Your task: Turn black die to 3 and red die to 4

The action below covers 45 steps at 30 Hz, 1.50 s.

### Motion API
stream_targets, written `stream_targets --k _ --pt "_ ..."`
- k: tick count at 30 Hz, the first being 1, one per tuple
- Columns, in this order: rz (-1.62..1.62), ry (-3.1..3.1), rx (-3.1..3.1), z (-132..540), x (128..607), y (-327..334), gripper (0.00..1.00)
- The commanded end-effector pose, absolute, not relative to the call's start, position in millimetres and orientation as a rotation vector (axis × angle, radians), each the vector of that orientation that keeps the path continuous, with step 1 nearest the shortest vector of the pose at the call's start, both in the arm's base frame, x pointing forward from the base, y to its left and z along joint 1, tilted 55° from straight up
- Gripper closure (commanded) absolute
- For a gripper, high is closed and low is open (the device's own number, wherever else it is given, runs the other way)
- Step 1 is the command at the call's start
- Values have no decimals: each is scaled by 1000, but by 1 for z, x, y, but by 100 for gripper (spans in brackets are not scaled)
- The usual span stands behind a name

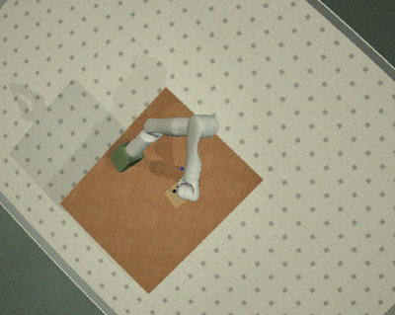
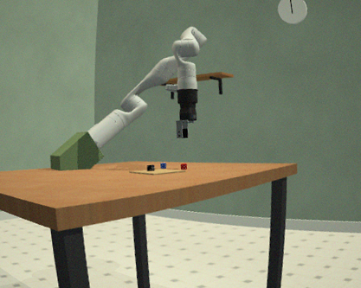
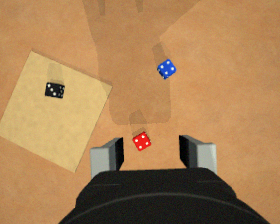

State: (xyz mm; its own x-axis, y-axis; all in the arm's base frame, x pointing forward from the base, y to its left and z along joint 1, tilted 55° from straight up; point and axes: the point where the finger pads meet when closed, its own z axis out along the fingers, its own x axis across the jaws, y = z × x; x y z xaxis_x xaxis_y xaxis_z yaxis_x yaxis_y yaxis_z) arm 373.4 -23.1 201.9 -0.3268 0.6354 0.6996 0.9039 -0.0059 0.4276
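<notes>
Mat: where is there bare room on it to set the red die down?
On the mat only the black die sits, near its upper middle in the wrist view. The lower half and the corner toward the red die are bare. The red die lies off the mat, under the open claw; the blue die lies farther off.

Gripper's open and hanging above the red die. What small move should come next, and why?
Probably a straight descent onto the red die. The gripper is open and empty, high above the table, with the die between its fingers in the wrist view. The red die lies on bare table, off the mat, where the black die already sits, so it must be grasped and moved over.
</notes>
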Motion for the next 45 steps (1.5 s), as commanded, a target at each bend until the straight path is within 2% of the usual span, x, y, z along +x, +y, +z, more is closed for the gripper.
stream_targets --k 1,25,45 --pt "-1223 -1910 -1643 201 372 -20 0" --pt "-845 -988 -2082 198 367 -3 0" --pt "-493 -244 -2198 195 374 3 0"
